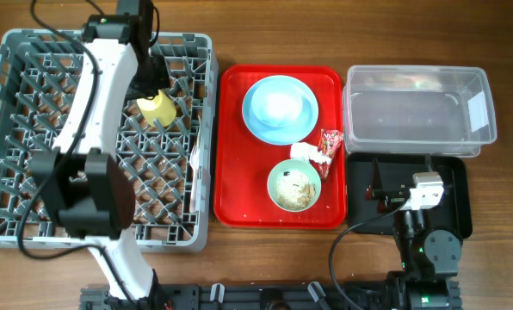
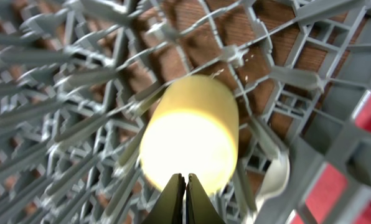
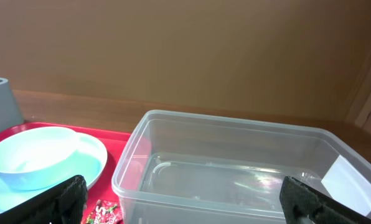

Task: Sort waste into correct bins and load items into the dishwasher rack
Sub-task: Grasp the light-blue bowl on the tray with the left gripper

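Left gripper [image 2: 185, 198] at the yellow cup [image 2: 188, 134] in the dishwasher rack [image 2: 67, 112].
Its fingers are pressed together at the cup's near edge; they do not pinch it. The cup lies among the pegs. The right gripper [image 3: 185, 202] is spread wide before the clear tub [image 3: 235, 155].

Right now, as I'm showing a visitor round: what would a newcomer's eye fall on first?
The grey dishwasher rack fills the left, the left gripper at a yellow cup inside it. Mid-table, a red serving tray carries a pale blue bowl on a plate and a mint green bowl.
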`<move>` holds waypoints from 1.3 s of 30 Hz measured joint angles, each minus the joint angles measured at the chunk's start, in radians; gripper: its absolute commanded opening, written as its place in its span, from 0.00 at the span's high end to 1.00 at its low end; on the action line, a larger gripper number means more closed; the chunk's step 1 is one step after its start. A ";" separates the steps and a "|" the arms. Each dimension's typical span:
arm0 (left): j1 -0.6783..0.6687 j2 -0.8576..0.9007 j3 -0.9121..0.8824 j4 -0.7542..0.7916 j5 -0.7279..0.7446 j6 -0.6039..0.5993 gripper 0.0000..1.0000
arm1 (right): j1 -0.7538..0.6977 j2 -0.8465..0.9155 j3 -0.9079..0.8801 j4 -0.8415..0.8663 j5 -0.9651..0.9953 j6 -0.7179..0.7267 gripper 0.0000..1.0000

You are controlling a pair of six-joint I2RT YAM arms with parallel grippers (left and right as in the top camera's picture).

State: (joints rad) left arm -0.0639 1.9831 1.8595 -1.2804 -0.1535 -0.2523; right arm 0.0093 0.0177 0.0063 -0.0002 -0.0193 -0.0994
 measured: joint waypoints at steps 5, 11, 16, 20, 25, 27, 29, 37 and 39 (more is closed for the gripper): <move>0.000 -0.158 -0.001 0.009 0.031 -0.045 0.77 | 0.000 0.000 0.000 0.000 0.000 0.000 0.00; -0.064 -0.261 -0.002 0.118 0.244 -0.063 0.55 | 0.000 0.000 0.000 0.000 0.000 0.000 0.00; -0.242 -0.245 -0.002 0.198 0.317 -0.072 0.55 | 0.000 0.000 0.000 0.000 0.000 0.000 0.00; -0.372 -0.172 -0.002 0.252 0.308 -0.072 0.53 | 0.000 0.000 0.000 0.000 0.000 0.000 0.00; -0.508 -0.003 -0.002 0.326 0.247 -0.072 0.53 | 0.000 0.000 0.000 0.000 0.000 0.000 0.00; -0.544 0.063 -0.002 0.358 0.216 -0.072 0.53 | 0.000 0.000 0.000 0.000 0.000 0.000 0.00; -0.567 0.120 -0.002 0.391 0.195 -0.072 0.55 | 0.000 0.000 0.000 0.000 0.000 0.000 0.00; -0.592 0.235 -0.003 0.497 0.158 -0.075 0.66 | 0.000 0.000 0.000 0.000 0.000 0.000 0.00; -0.599 0.243 -0.003 0.506 0.157 -0.075 0.66 | 0.000 0.000 0.000 0.000 0.000 0.000 0.00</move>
State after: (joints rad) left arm -0.6624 2.2261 1.8568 -0.7742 0.0036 -0.3275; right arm 0.0093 0.0177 0.0063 -0.0002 -0.0193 -0.0994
